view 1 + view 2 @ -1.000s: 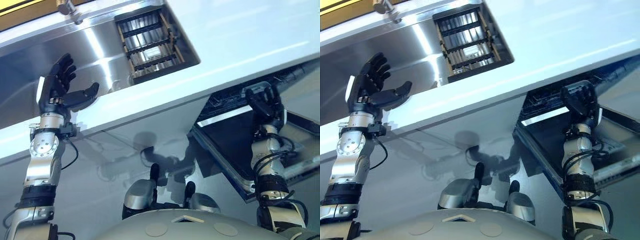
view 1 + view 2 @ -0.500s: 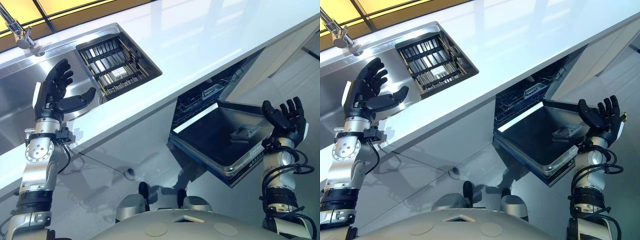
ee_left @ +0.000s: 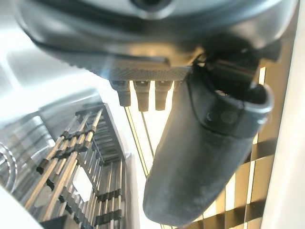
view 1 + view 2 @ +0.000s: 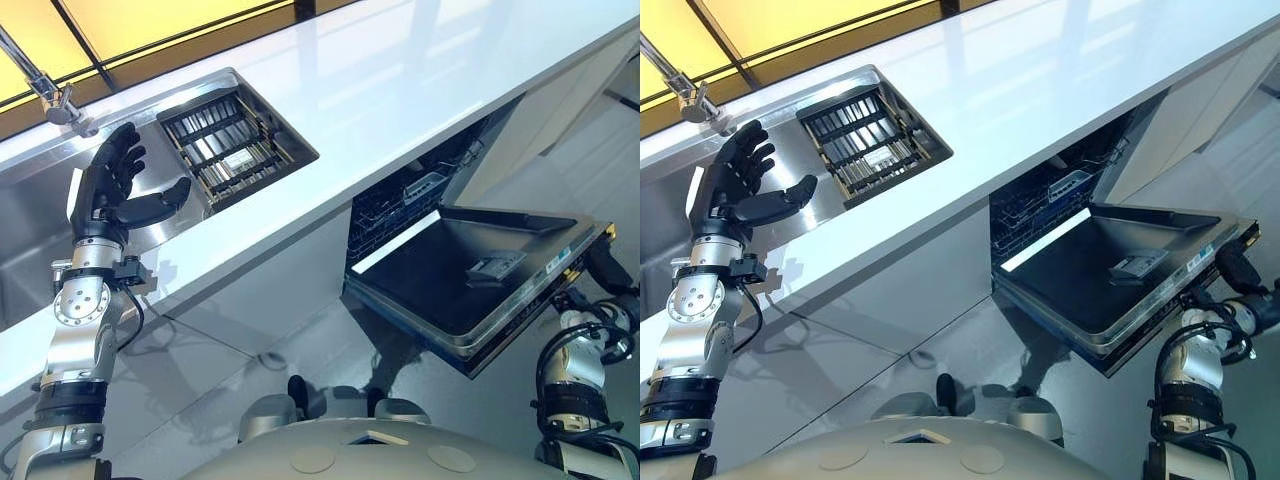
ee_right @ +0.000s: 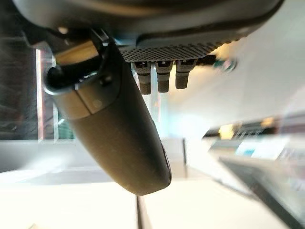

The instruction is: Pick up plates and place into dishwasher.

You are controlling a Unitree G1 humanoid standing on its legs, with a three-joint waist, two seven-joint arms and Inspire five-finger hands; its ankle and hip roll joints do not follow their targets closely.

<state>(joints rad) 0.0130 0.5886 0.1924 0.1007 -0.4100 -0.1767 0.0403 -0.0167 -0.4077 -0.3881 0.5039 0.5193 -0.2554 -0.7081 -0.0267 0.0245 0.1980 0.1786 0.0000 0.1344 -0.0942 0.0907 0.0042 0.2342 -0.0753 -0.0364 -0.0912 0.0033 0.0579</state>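
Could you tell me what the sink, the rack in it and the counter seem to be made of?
Sink: probably stainless steel, brushed silver with soft streaked glare.
Rack: seems metal rods in a tan frame, perhaps wood; hard to confirm.
Counter: smooth glossy white, mirroring the windows; stone or laminate, cannot tell.

The right hand (image 4: 1230, 268) is beside the outer edge of the open dishwasher door (image 4: 1110, 285), partly cut off by the picture's edge, so its fingers cannot be read there; its own wrist view shows three fingertips past the thumb. The dishwasher (image 4: 415, 190) interior sits in shadow beneath the surface (image 4: 400, 80), but wire racks can be seen there. The tap (image 4: 45, 85) is cut off by the picture's edge.
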